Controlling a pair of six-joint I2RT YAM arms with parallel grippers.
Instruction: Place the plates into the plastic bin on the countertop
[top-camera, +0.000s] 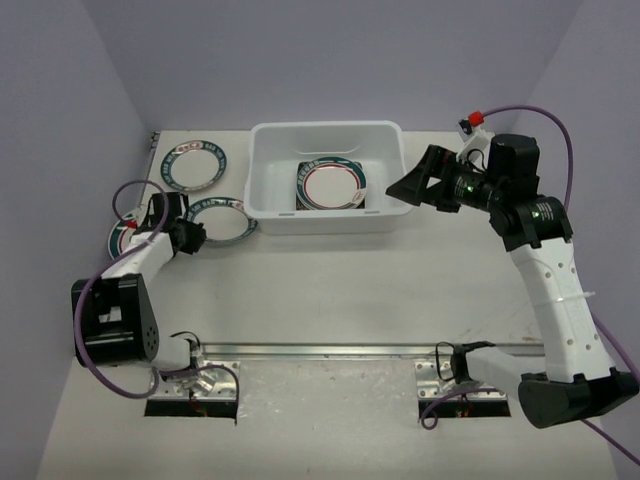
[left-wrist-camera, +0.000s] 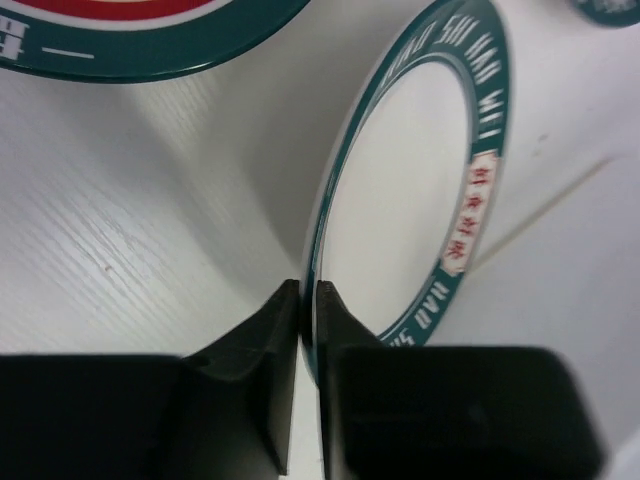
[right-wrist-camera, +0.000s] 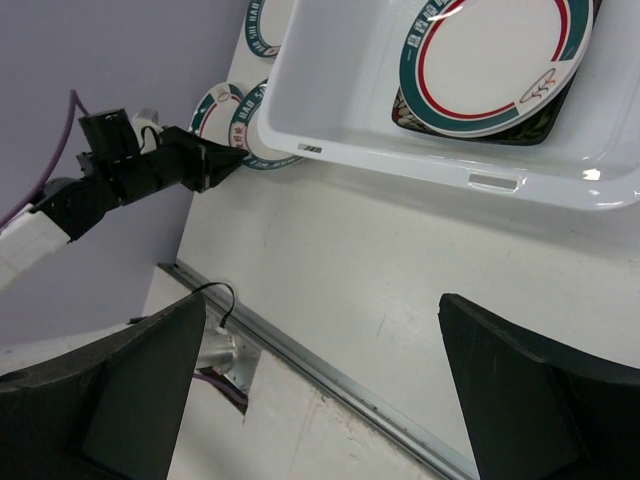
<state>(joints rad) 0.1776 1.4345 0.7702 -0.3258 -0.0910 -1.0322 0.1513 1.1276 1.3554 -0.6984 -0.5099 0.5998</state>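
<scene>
Plate (left-wrist-camera: 400, 200) is pinched by its rim in the left gripper's (left-wrist-camera: 308, 290) jaws, reaching beyond the tips; lift it level before swinging to the bin (top-camera: 320, 218) to the right. Right gripper (right-wrist-camera: 320, 320) gapes, empty.

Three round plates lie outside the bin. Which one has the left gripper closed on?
The plate right beside the bin's near left corner: the left gripper pinches its rim. The other two lie farther left, away from the bin.
</scene>
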